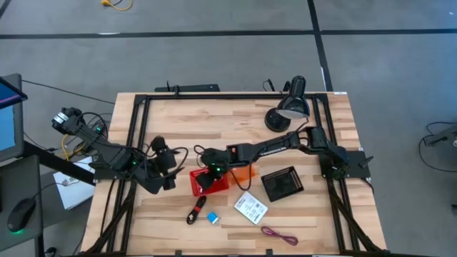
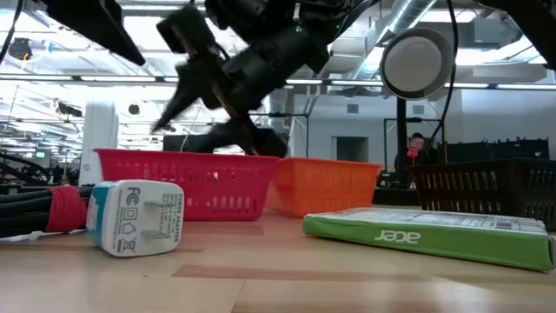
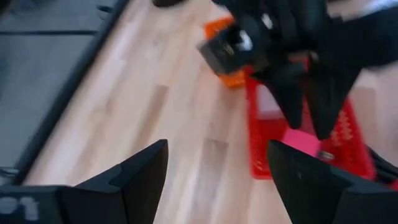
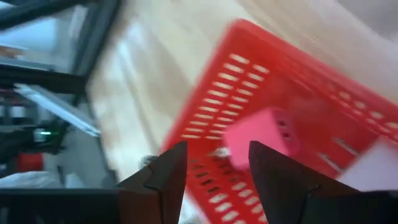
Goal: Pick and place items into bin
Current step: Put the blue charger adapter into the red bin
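The right gripper (image 1: 208, 176) is hanging over the red bin (image 1: 221, 185) at the centre of the high view, its jaws parted and holding nothing. In the right wrist view a bright pink cube (image 4: 260, 134) is lying on the bin's floor, just past the fingertips, so that item looks delivered. The left gripper (image 1: 168, 180) is waiting just left of the bin, jaws spread wide and empty.

Other items are lying on the table toward the lower middle of the high view: a black-and-red stick-like piece (image 1: 196, 211), a blue cube (image 1: 213, 218) beside it, a flat green Acer box with a white printed top (image 1: 250, 207) to their right, and a thin maroon cord (image 1: 278, 234) near the bottom edge.

The main risk is probably crowding. Both arms are close around the bin, and the right arm, lifting out, could catch the bin's mesh wall and drag or tip it. The cord and the flat box may also slip from a pinch.
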### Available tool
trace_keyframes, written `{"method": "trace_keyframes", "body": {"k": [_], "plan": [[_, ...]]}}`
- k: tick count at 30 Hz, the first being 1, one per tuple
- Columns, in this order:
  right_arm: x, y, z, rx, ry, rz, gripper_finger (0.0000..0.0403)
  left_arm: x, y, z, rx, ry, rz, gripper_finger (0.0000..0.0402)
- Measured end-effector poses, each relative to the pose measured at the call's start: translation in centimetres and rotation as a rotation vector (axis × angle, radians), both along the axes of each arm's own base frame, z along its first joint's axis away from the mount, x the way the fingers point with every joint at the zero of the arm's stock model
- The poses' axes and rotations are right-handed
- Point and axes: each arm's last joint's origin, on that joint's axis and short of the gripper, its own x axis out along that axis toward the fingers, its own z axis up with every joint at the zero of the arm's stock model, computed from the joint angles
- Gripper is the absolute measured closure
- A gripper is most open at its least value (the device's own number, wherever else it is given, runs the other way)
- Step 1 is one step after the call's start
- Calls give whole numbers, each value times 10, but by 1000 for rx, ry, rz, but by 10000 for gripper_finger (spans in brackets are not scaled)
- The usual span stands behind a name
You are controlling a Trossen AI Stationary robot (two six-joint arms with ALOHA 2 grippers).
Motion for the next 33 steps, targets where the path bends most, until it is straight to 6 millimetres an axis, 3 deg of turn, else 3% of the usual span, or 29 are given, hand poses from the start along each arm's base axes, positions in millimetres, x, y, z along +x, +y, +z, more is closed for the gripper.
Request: {"method": "trace_keyframes", "body": {"k": [4, 9, 14, 19, 26, 33], "plan": [[-2, 11, 26, -10, -112, 49, 239, 0, -1, -1, -31, 17, -20, 138], [-19, 36, 72, -48, -220, 147, 247, 2, -2, 1, 3, 1, -56, 138], [-55, 64, 124, -147, -279, 229, 257, 14, -13, 11, -62, -79, -236, 138], [-94, 97, 155, -265, -280, 240, 263, 21, -23, 20, -145, -136, -443, 138], [-121, 131, 167, -322, -303, 242, 263, 21, -26, 20, -200, -126, -512, 138], [-132, 144, 163, -279, -228, 229, 265, 24, -29, 17, -162, -110, -562, 138]]}}
